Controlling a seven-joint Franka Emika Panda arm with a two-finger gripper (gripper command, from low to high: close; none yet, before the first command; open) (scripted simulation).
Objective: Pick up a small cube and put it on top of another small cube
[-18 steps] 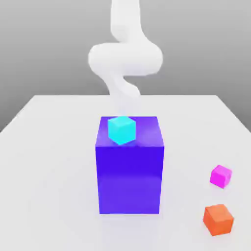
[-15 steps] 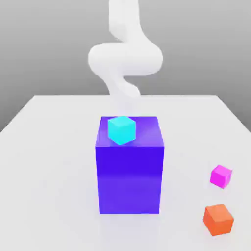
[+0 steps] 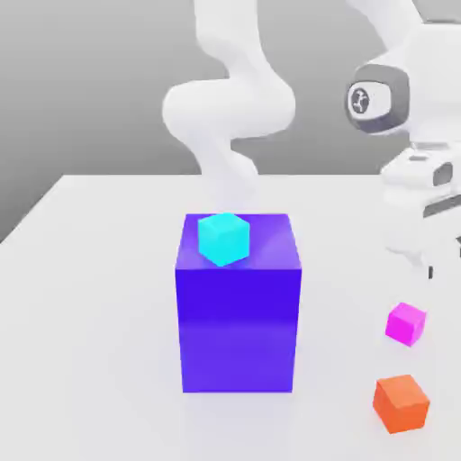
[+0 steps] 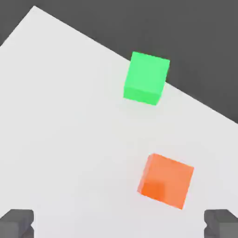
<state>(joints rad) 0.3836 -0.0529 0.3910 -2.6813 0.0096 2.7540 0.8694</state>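
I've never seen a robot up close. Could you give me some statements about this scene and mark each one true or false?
1. The cyan cube rests on the big blue block. True.
2. The jaws are clamped on the orange cube. False: they stand wide open, holding nothing.
3. The magenta cube sits on top of the orange one. False: the two stand apart on the table.
4. A green cube shows in the hand view. True.
5. The magenta cube is larger than the blue block. False: it is much smaller.

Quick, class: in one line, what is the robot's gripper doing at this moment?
Gripper: open, its fingers wide apart and holding nothing.
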